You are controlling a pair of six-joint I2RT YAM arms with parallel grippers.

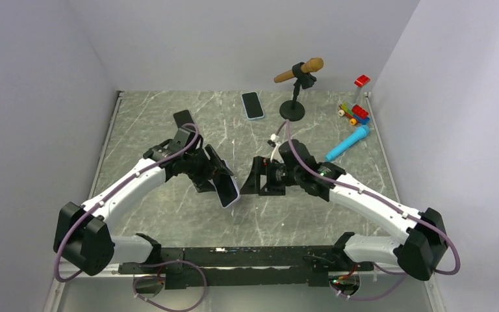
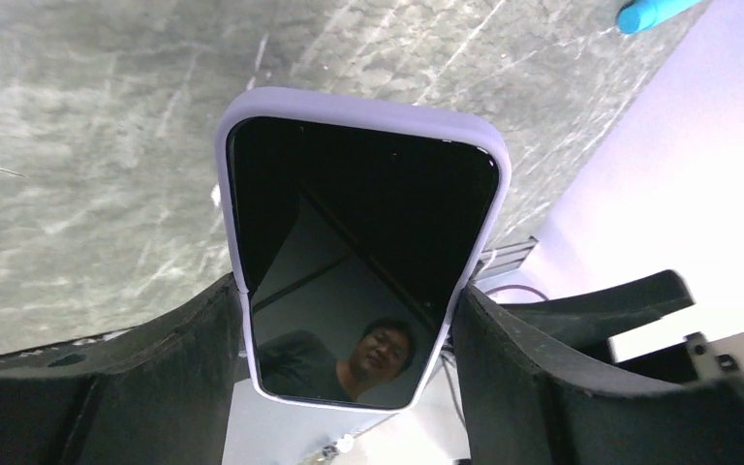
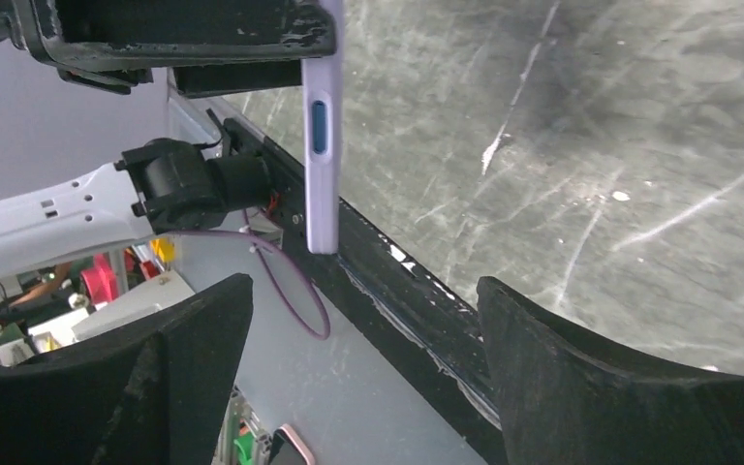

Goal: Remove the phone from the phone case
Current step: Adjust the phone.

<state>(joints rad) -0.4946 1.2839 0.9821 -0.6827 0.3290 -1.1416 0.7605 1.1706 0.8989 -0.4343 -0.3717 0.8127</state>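
The phone (image 2: 358,213), black screen toward the left wrist camera, sits inside a lavender phone case (image 2: 358,105). My left gripper (image 2: 349,291) is shut on the case's two long sides and holds it tilted above the table. In the top view the cased phone (image 1: 226,186) hangs mid-table in the left gripper (image 1: 216,175). My right gripper (image 1: 250,177) faces it from the right, a short gap away. In the right wrist view the case (image 3: 322,126) shows edge-on. It ends above the right gripper (image 3: 363,320), which is open with nothing between its fingers.
A second phone in a blue case (image 1: 253,104) lies at the back of the table. Next to it stands a microphone on a stand (image 1: 297,81). A blue toy tube (image 1: 347,143) and red bricks (image 1: 360,113) lie at the back right. A black rail (image 3: 407,291) runs along the near edge.
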